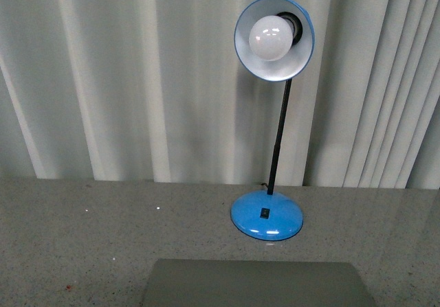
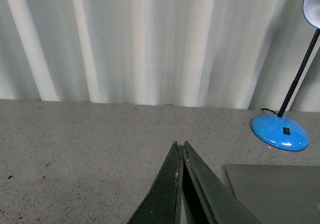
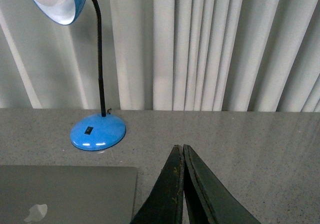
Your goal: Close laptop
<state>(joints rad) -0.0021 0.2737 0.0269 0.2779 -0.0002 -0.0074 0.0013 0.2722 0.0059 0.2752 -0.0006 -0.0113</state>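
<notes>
The left gripper (image 2: pixel 180 149) has its two fingers pressed tip to tip, holding nothing, and hangs over bare table (image 2: pixel 90 149). The right gripper (image 3: pixel 179 150) is the same: fingers together, empty, over the grey top. Neither touches anything.

Just beside each pincer, toward the middle, lies the laptop (image 3: pixel 65 191). In the right wrist view its grey lid faces up with the apple logo (image 3: pixel 36 212) showing, and it looks flat on the table. The left wrist view catches one lid corner; the front view shows the lid's far edge at the near side of the table, in front of the lamp (image 1: pixel 268 214). No screen or keys are visible, so I judge the lid is already down, or very nearly so. Whether it is fully seated I cannot tell.

Risks from here: with both pincers pinched and low, a sideways sweep could drag a fingertip across the lid and scratch it or shove the laptop. Pressing hard on a lid already shut could strain it. A far reach could tip the lamp, whose shade sits high on a thin stem.

Count: one laptop, one lamp with one bulb (image 1: pixel 269 37), two grippers, one table, a curtain (image 1: pixel 137 80) behind.
</notes>
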